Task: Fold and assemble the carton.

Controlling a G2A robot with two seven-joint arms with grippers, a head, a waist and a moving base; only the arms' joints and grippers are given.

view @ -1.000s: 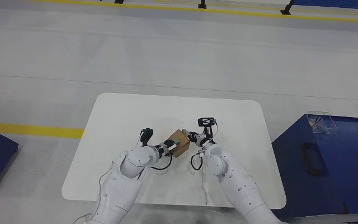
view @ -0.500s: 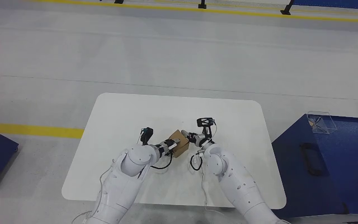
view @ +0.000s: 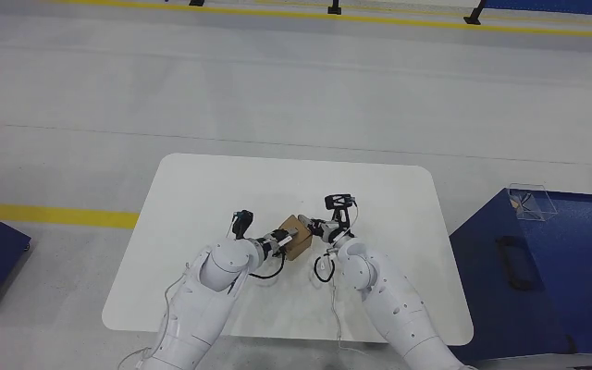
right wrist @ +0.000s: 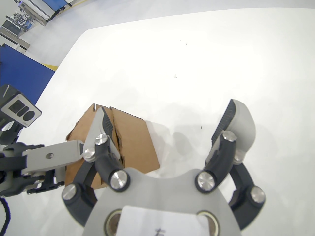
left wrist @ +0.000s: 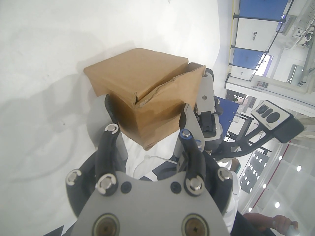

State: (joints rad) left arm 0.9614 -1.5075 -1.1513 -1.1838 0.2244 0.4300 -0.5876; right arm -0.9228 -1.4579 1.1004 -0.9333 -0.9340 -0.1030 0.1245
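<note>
A small brown cardboard carton [view: 296, 235] sits on the white table [view: 388, 277], near the middle and toward the front. Its top flaps [left wrist: 147, 94] meet at a ragged seam that gapes a little. My left gripper [left wrist: 147, 110] straddles the carton's near end, with a finger pressed on each side, shut on the box. My right gripper [right wrist: 167, 116] is open at the opposite end. One of its fingers [right wrist: 103, 121] lies on the top seam of the carton [right wrist: 133, 138]. The other finger [right wrist: 233, 121] hangs over bare table. In the top view both grippers flank the box.
A blue cabinet [view: 527, 268] stands off the table's right edge with a clear plastic box [view: 532, 199] on top. The table surface around the carton is bare white. A yellow floor line [view: 65, 215] runs to the left.
The right gripper has edged slightly toward the carton. The carton and the left gripper have stayed in place.
</note>
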